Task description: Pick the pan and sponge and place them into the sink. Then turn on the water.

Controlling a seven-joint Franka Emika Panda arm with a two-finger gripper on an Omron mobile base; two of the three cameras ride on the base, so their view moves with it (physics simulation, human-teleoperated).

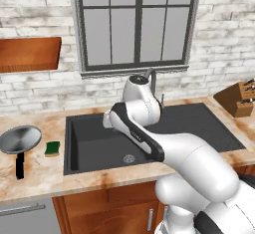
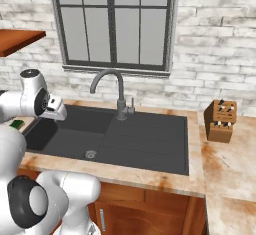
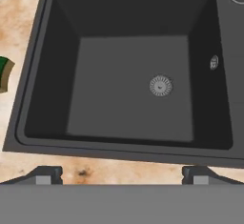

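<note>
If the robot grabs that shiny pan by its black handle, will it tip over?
Probably it would droop a bit: the pan has a wide metal bowl at one end of a long straight handle, so the weight likely sits away from the grip. The shiny metal may be slippery. It looks stiff, not bendy, and shallow and flat-bottomed, so pushed it should slide rather than roll.

Sponge (image 3: 5,74) cut off by the hand view's left edge; in the right base view the arm hides all but a green sliver. In the left base view the arm covers the faucet (image 1: 151,81) base and the sink (image 1: 199,123) middle.
</note>
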